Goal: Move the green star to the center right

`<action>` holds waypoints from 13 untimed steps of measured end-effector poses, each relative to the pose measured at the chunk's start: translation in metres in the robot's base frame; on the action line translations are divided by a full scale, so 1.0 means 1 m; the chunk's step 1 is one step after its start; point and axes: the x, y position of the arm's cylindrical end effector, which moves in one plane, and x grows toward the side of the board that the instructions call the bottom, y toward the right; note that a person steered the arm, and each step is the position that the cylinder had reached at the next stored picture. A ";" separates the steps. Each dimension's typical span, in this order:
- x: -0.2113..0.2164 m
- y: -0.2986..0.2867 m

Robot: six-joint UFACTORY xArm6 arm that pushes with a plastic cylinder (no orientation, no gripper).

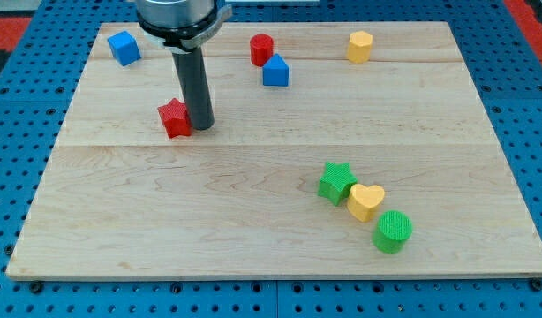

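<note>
Nearest the view's bottom sits the green cylinder (394, 231), on the wooden board (253, 230). Taking the green star (337, 183) as the landmark: the yellow heart (365, 201) touches its lower right side, and the green cylinder follows just past the heart, so the three form a short diagonal row running down toward the view's right. That star lies in the board's lower right part, below the middle height.

Well apart from the green star, up and toward the view's left, stands the red star (175, 117). My tip (202, 126) rests on the board right against that red star's right side, far from the green star. It is a plain rod with nothing to open or close, and it holds nothing.

Farther up from the green star, near the view's top, are a blue block (275, 71) with a peaked top and a red cylinder (261, 49) just beside it. A yellow hexagon (360, 46) sits almost straight above the green star. A blue cube (124, 48) lies near the top left corner.
</note>
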 end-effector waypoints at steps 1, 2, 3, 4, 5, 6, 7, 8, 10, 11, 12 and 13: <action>-0.002 -0.020; -0.002 -0.074; -0.005 -0.071; -0.024 -0.036; -0.026 -0.014; -0.026 -0.008; -0.026 -0.002; -0.026 0.003; 0.005 0.030; 0.068 0.032; 0.113 0.075; 0.115 0.158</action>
